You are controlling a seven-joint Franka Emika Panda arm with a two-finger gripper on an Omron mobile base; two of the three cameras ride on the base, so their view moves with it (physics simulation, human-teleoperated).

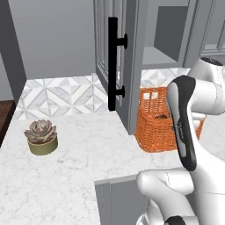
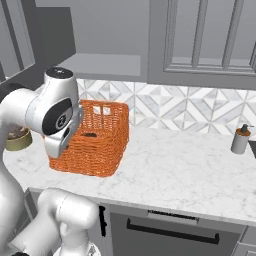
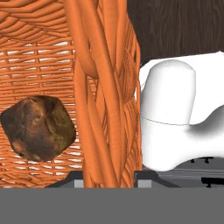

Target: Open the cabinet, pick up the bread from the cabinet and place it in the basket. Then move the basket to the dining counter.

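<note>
Sitting on the marble worktop (image 1: pixel 88 154), one orange wicker basket (image 2: pixel 102 142) is seen in front of the tiled wall, just beside the open cabinet door (image 1: pixel 127 66). One bread loaf (image 3: pixel 38 127) is held inside the basket, lying on the woven floor close to one wall; in the right base view it is glimpsed only as a dark patch within the weave. In the hand view the basket's rim and wall rise straight up from between the two dark fingertips, so the gripper (image 3: pixel 109 177) is seen astride the basket wall, one finger inside and one outside. Whether the fingers press on the wicker or merely flank it cannot be told, since only their tips are shown.

The cabinet (image 1: pixel 165 39) is seen with its door swung out towards the camera, the one long black handle (image 1: pixel 113 63) fixed on its front. One bare shelf (image 1: pixel 162 57) is visible inside the opened cupboard.

One small pot with a succulent (image 1: pixel 42 137) is set on the worktop well to the left of the basket. One grey bottle with a dark cap (image 2: pixel 240 139) is set on the worktop well to the right of the basket, near the tiles.
</note>
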